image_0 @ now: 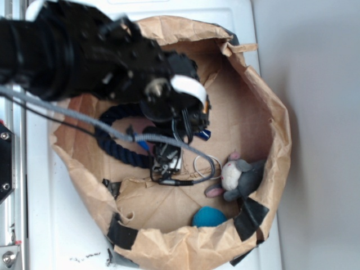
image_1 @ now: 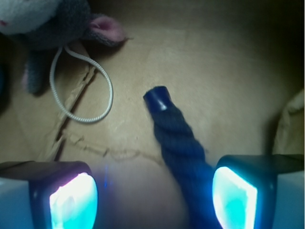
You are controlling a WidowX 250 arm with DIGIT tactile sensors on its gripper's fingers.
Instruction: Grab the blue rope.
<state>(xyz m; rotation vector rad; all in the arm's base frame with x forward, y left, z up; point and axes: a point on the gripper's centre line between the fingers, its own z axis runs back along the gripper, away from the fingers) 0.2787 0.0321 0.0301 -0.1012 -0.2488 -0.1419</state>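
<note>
Spread-jawed, the gripper [image_1: 155,193] hangs low over the blue rope [image_1: 178,143], not clamping it.

The rope [image_0: 121,147] lies in the bag [image_0: 264,101], at its left side in the exterior view, with the toy [image_0: 239,179] well apart at the right wall and the ball [image_0: 209,216] near the toy. In the wrist view, one rope end runs between the open tool [image_1: 155,195] fingers, nearer the right one; the toy sits beyond at upper left, a cord loop [image_1: 90,90] beside it.

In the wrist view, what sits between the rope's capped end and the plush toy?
Only a thin white cord loop on bare brown paper separates the blue rope from the plush toy; wrist view.
</note>
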